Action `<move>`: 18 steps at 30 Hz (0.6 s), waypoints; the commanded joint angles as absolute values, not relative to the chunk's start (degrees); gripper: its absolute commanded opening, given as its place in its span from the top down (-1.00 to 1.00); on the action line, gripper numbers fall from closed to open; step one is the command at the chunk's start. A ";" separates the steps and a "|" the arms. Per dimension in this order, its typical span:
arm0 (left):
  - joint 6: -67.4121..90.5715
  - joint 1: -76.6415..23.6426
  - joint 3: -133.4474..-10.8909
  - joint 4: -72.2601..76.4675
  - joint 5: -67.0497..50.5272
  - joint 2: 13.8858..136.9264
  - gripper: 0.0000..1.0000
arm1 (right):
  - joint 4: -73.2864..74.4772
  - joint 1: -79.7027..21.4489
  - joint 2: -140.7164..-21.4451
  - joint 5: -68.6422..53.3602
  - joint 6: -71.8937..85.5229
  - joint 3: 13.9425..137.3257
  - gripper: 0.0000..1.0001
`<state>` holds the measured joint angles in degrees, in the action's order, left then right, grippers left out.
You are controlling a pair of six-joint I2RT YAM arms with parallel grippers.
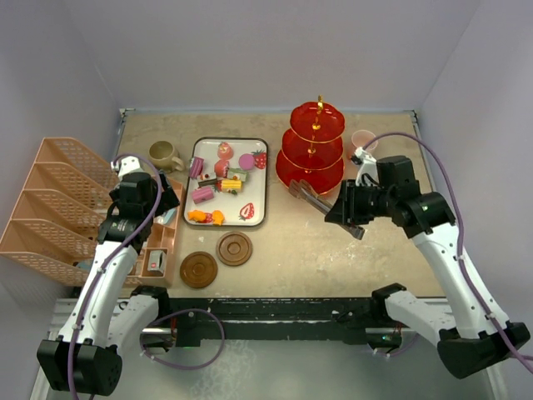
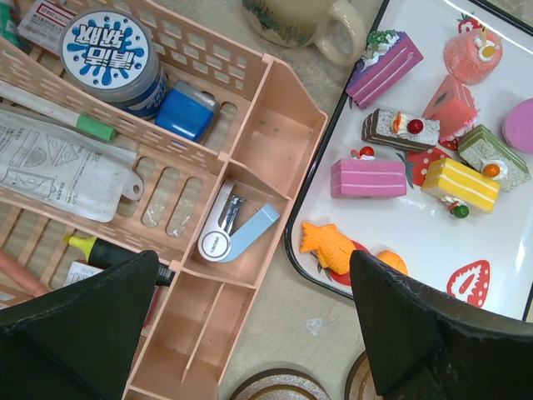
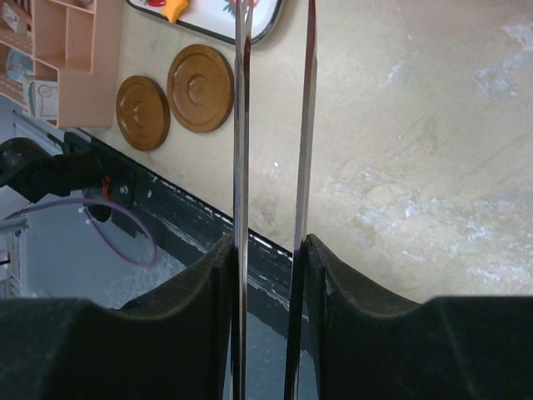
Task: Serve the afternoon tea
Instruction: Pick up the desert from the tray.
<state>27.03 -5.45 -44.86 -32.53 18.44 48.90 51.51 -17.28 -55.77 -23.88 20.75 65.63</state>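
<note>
The red three-tier stand (image 1: 312, 150) stands at the back right, and a pink mug (image 1: 364, 140) sits just behind it to the right. My right gripper (image 1: 343, 215) (image 3: 271, 250) is shut on long metal tweezers (image 1: 310, 197) (image 3: 242, 125), whose tips point toward the stand's base. Toy sweets (image 1: 218, 185) (image 2: 368, 177) lie on the white strawberry tray (image 1: 265, 187) (image 2: 400, 242). The olive-brown mug (image 1: 164, 154) (image 2: 304, 21) sits left of the tray. Two brown coasters (image 1: 234, 248) (image 1: 198, 269) (image 3: 200, 87) lie near the front. My left gripper (image 1: 169, 202) (image 2: 254, 333) hangs open between organiser and tray, holding nothing.
A pink desk organiser (image 1: 158, 242) (image 2: 250, 142) with stationery sits left of the tray, under my left wrist. A pink slotted file rack (image 1: 58, 208) fills the far left. The table's black front edge (image 3: 191, 212) runs just beyond the coasters.
</note>
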 commanded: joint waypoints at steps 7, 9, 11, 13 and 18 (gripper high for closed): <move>27.80 -5.98 -47.17 -31.86 19.60 48.93 -0.88 | 41.41 -35.36 -60.84 -11.64 32.35 69.96 0.23; 27.84 -5.98 -47.26 -31.90 19.67 48.99 -0.88 | 39.93 -38.85 -62.94 -8.75 33.80 71.00 0.22; 27.83 -6.04 -47.28 -31.97 19.75 48.98 -0.88 | 39.77 -41.48 -66.14 -5.59 34.73 72.84 0.21; 27.81 -6.13 -47.21 -31.98 19.94 48.96 -0.88 | 39.31 -43.93 -70.11 -2.37 35.59 74.91 0.21; 27.90 -6.61 -47.28 -32.06 20.32 49.03 -0.88 | 36.59 -45.27 -75.80 5.35 36.71 79.33 0.18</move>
<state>27.05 -5.82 -44.86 -32.69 19.05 49.01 41.30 -44.95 -73.65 -3.68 34.24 74.76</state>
